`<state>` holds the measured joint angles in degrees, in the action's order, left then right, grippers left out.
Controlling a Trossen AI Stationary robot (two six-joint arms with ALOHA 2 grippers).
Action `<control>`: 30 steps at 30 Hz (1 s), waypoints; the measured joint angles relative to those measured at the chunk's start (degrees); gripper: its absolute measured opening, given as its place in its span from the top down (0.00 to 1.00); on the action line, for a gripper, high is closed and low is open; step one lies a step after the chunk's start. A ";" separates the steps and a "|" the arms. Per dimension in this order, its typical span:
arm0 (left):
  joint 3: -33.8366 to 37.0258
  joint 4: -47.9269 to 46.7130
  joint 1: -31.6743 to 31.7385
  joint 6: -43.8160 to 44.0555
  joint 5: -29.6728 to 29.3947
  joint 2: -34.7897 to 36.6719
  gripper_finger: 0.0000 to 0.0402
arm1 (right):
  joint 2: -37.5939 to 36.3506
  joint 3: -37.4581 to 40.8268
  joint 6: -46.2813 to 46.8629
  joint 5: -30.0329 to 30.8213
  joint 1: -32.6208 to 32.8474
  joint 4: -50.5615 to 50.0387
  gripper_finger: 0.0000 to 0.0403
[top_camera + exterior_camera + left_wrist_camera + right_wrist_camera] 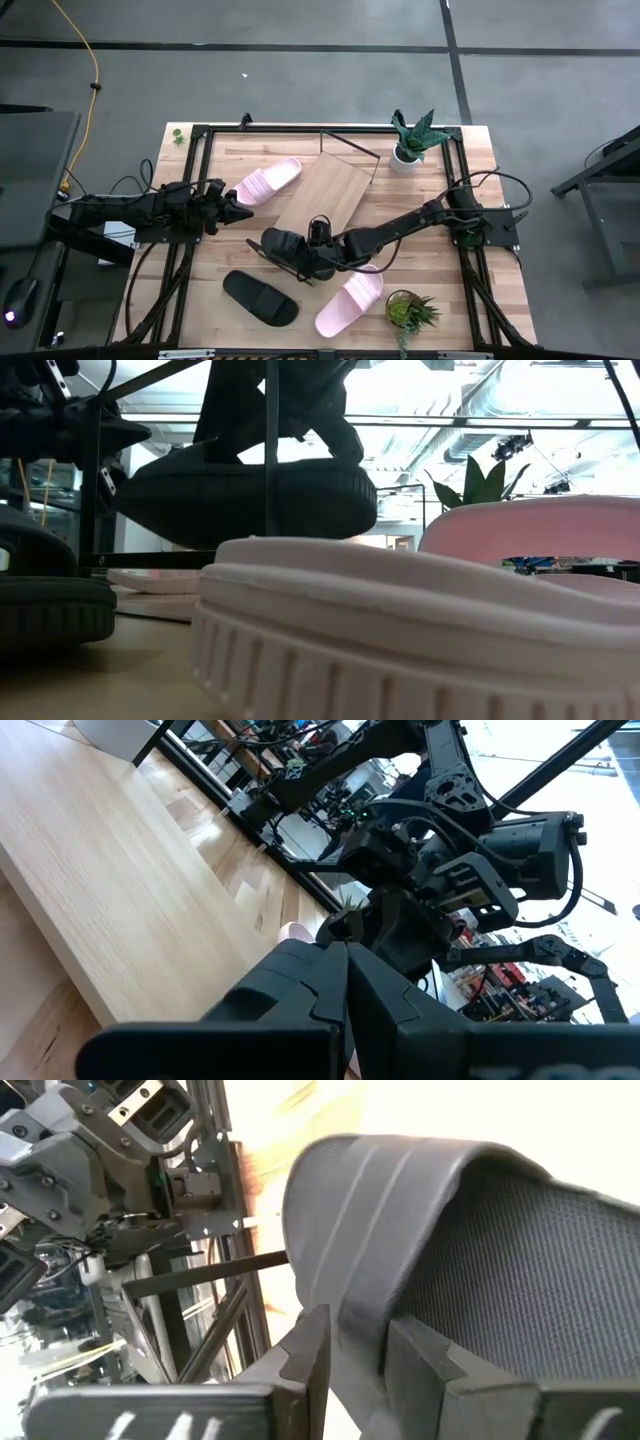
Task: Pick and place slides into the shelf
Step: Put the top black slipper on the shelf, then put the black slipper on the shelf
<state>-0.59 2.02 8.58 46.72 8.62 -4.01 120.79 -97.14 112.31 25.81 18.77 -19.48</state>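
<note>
In the high view, four slides lie around the shelf point(325, 192), a light wooden board on a thin black wire frame, set at a slant in the middle of the frame. One pale pink slide point(268, 183) lies just left of the board's upper end; a second pink slide point(350, 301) lies at lower centre, below the board. A matte black slide point(260, 297) rests at lower left of centre. The other black slide point(287, 250) sits at the board's lower end, pinched by the right gripper point(308, 250), whose arm reaches in from the right edge.

The right wrist view shows what the overhead does not: the fingers point(310, 1370) are clamped on the edge of the black slide's wide ribbed strap point(400, 1200), with the textured footbed beside it. The low view shows that slide point(245, 500) raised clear of the table, behind the near pink slide point(400, 630).

The left gripper point(240, 213) hangs beside the upper pink slide, its fingers point(300, 990) pressed together on nothing.
</note>
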 joint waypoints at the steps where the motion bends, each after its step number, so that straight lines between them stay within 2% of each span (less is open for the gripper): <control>1: 0.00 0.00 0.01 -0.01 0.00 0.00 1.00 | 0.00 0.00 0.08 -0.47 -0.11 0.00 0.81; 4: -0.01 0.00 0.00 0.00 0.00 0.00 1.00 | 0.00 0.00 -0.25 -2.63 -0.59 0.01 0.81; 14: 0.01 0.00 0.00 0.00 0.00 0.02 1.00 | 0.00 0.00 -3.02 -3.60 -1.96 0.45 0.81; 30: 0.00 0.01 0.01 -0.22 0.00 -1.91 1.00 | 0.00 0.02 -1.19 -5.94 -1.82 -3.07 0.81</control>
<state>-0.59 2.03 8.59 46.50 8.62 -5.92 120.79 -97.12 111.11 19.87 16.95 -22.54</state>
